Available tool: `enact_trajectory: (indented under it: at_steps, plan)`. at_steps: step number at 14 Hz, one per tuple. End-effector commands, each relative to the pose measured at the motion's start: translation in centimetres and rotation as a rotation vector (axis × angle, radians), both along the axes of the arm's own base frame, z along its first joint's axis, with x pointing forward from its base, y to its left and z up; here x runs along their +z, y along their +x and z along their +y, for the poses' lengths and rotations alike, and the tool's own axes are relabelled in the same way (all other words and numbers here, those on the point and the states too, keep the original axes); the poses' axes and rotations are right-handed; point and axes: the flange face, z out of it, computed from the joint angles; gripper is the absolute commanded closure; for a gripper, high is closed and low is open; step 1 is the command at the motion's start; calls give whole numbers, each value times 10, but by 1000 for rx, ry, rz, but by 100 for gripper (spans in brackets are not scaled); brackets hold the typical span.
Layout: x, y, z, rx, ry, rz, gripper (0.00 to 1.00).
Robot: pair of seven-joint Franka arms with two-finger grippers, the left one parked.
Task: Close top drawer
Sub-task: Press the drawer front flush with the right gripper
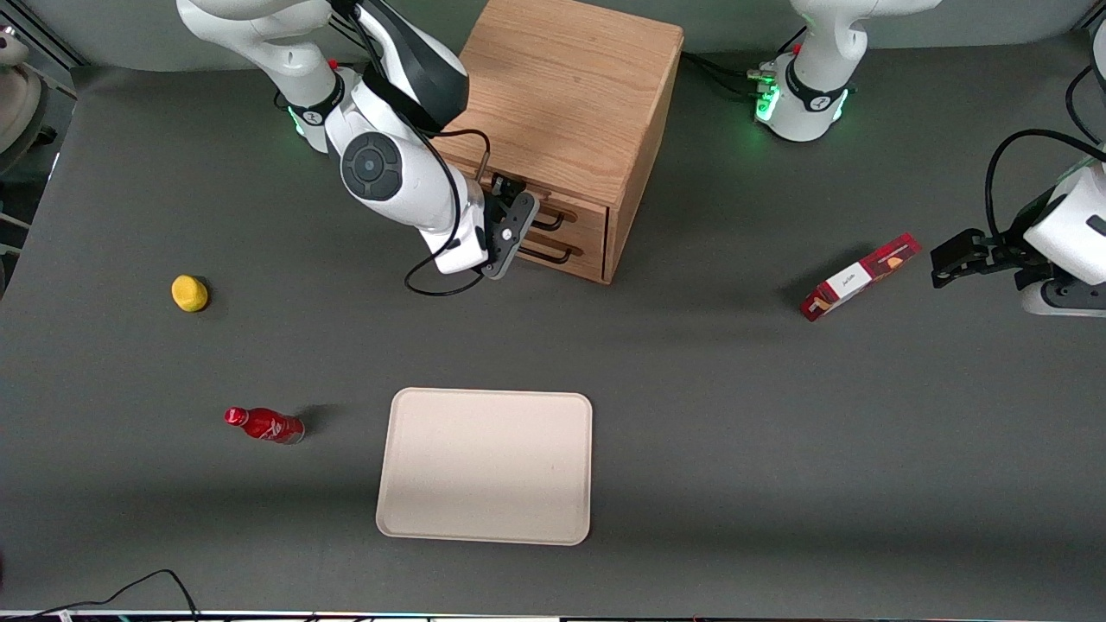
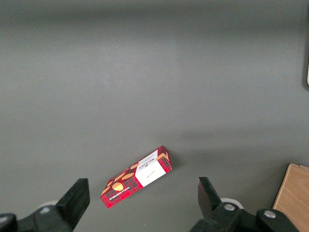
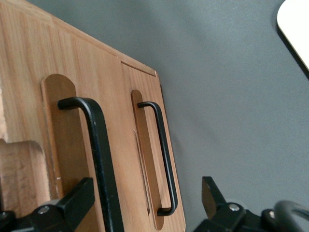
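The wooden cabinet point(image 1: 570, 95) stands at the back of the table. Its top drawer point(image 1: 583, 216) point(image 3: 108, 92) is the upper of two light oak fronts, with a black wire handle point(image 1: 551, 223) point(image 3: 99, 145). That front looks about level with the lower drawer's front point(image 3: 145, 87). My right gripper point(image 1: 521, 231) point(image 3: 142, 203) hangs open just in front of the drawer fronts, at handle height. In the right wrist view the top drawer's handle passes between the two black fingers point(image 3: 72, 203), close to one of them. I cannot tell whether a finger touches it.
The lower drawer's handle point(image 1: 553, 256) point(image 3: 161, 159) sits just below. A beige tray point(image 1: 486, 466) lies nearer the front camera. A yellow object point(image 1: 189, 293) and a red bottle point(image 1: 264, 425) lie toward the working arm's end. A red box point(image 1: 858, 276) point(image 2: 136, 176) lies toward the parked arm's.
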Motion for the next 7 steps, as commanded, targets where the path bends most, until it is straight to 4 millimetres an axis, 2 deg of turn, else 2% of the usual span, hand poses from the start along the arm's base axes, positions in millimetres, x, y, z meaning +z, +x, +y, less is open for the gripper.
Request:
enact_trajectory:
  at_steps: [1, 7]
  plan:
    - [12, -11, 8, -19, 32, 27, 0]
    - [48, 1, 6, -18, 45, -6, 0]
